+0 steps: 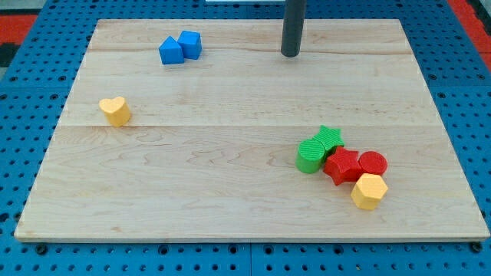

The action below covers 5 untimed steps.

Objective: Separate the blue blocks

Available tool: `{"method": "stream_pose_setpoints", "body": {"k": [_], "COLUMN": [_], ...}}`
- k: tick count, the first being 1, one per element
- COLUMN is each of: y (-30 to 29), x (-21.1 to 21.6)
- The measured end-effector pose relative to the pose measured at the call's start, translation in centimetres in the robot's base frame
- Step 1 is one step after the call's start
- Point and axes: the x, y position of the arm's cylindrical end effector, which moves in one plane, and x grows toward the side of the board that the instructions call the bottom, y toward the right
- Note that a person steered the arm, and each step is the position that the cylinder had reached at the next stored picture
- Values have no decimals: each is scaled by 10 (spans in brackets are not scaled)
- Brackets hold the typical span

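Note:
Two blue blocks sit touching at the view's top left: a blue triangular block (170, 52) on the left and a blue cube (190, 44) on its right. My tip (290, 54) rests on the wooden board (230, 176) near the view's top centre. It is well to the right of the blue blocks and apart from them.
A yellow heart block (115, 111) lies alone at the left. At the lower right is a cluster: a green cylinder (310, 156), a green star (329, 138), a red star (342, 165), a red cylinder (374, 163) and a yellow hexagon (369, 191).

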Motion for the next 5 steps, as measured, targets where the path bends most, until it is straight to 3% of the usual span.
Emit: {"method": "stream_pose_setpoints", "body": {"k": [3,5], "y": [-6,-70], "x": [-15,-68]}}
